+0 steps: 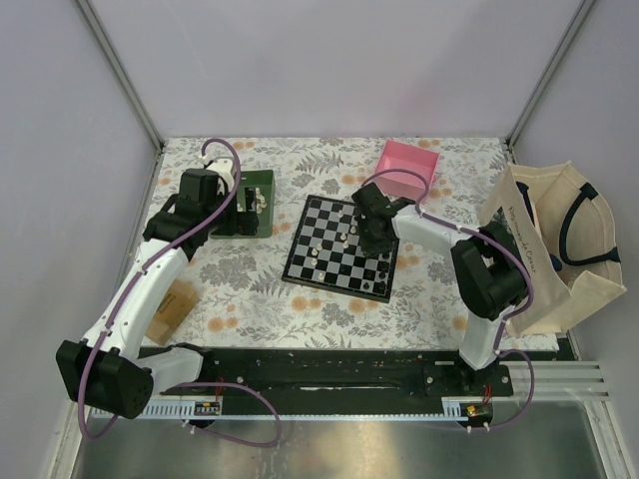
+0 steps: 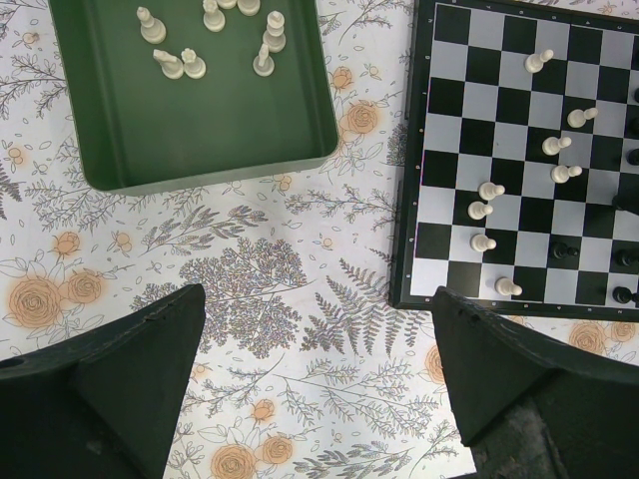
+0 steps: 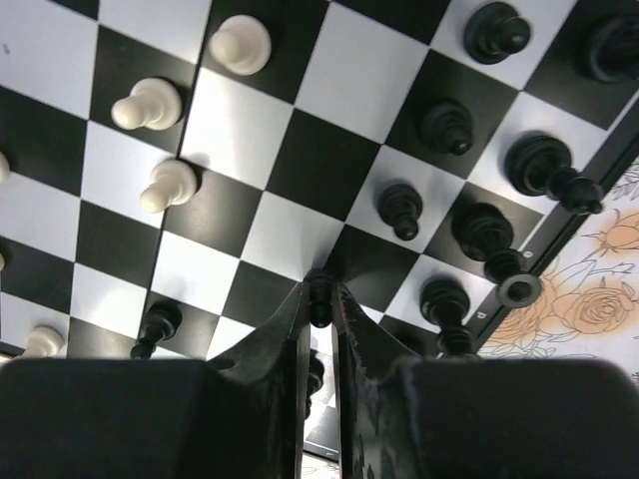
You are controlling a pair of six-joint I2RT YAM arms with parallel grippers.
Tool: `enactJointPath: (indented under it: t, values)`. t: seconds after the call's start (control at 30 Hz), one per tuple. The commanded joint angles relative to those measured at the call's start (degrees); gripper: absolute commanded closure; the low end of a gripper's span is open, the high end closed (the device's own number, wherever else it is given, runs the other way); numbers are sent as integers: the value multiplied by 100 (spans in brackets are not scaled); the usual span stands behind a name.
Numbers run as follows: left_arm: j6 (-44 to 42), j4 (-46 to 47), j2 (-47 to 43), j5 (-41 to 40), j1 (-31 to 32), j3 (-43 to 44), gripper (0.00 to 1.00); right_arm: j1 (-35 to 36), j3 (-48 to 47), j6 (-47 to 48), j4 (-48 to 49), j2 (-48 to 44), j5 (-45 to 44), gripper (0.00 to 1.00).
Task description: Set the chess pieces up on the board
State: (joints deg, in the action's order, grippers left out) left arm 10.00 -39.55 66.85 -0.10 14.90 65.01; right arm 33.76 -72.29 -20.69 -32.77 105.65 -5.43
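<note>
The checkered board (image 1: 329, 267) lies mid-table, with cream and black pieces on it. My right gripper (image 1: 371, 232) hangs over the board's far right part, shut on a black pawn (image 3: 319, 299) between its fingertips just above a square. Other black pieces (image 3: 446, 127) stand on the board's right side and cream pawns (image 3: 148, 103) on its left. My left gripper (image 2: 318, 374) is open and empty over the flowered cloth, between the green tray (image 2: 200, 130) and the board's edge (image 2: 407, 239). Several cream pieces (image 2: 180, 62) lie in the tray. Cream pawns (image 2: 491, 191) stand on the board.
A pink box (image 1: 407, 168) stands behind the board. A cream tote bag (image 1: 559, 249) fills the right edge. A small brown cardboard box (image 1: 172, 305) lies by the left arm. Grey walls close in the table on three sides.
</note>
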Motion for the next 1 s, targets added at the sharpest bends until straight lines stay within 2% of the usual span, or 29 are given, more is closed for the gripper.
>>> enactJointPath:
  t: [0.0, 0.7, 0.97]
  values:
    - [-60, 123, -146, -17, 13, 91, 1, -141, 66, 65, -10, -158, -265, 81]
    - [-60, 114, -120, -17, 13, 90, 1, -256, 128, 21, -36, -194, -406, 80]
    - [-60, 114, -120, -17, 5, 82, 1, -256, 84, 126, 52, -509, 59, 62]
